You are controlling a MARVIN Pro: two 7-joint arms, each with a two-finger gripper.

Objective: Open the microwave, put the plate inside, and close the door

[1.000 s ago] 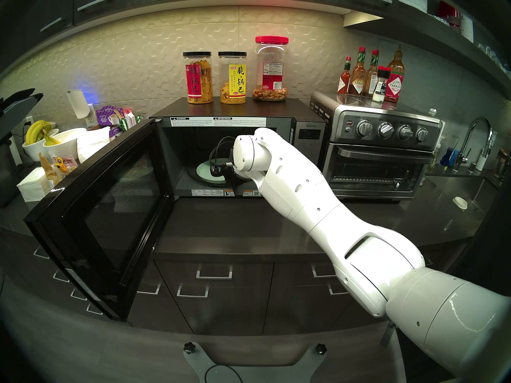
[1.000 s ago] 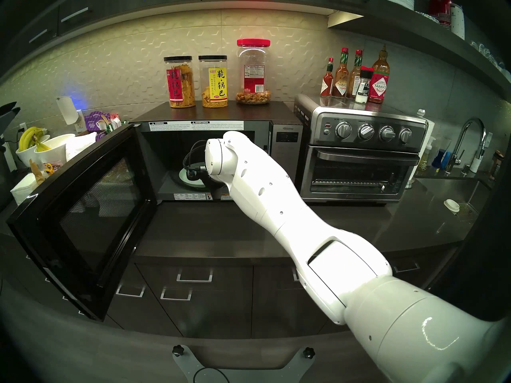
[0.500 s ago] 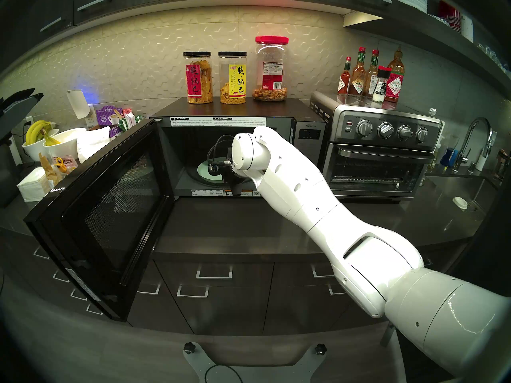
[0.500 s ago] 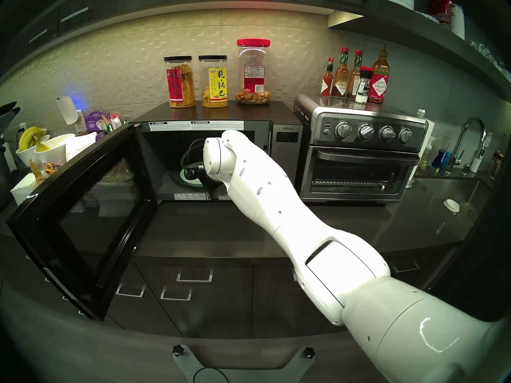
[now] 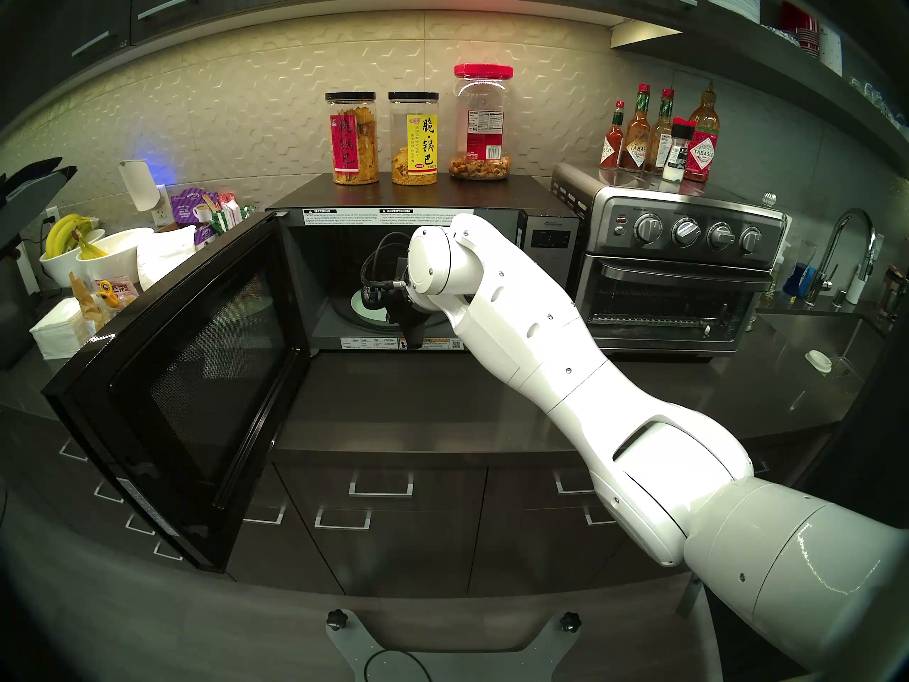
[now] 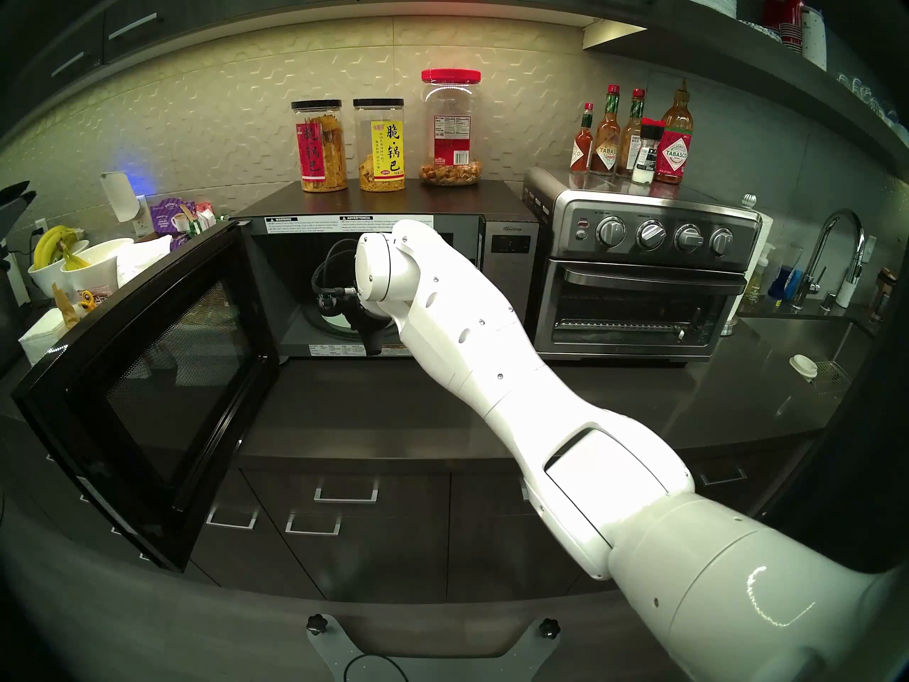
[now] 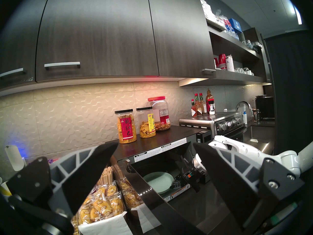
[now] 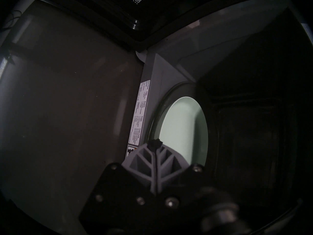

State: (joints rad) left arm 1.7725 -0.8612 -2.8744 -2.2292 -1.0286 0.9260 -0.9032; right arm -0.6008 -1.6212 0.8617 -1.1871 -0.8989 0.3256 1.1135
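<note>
you can read "warning" and "advertencia" on the white sticker (image 5: 388, 216) along the microwave (image 5: 492, 189) top edge, "tabasco" on the sauce bottles (image 5: 701, 152) at upper right, and "脆锅巴" on two snack jars (image 5: 414, 139).

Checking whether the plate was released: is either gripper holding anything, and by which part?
Nothing is held. The right gripper is shut and empty beside the mint-green plate; the left gripper is open, empty.

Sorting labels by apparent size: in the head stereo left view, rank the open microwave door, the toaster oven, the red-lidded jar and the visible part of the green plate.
1. microwave door, nearest the camera
2. toaster oven
3. red-lidded jar
4. green plate, mostly hidden by the right arm
</note>
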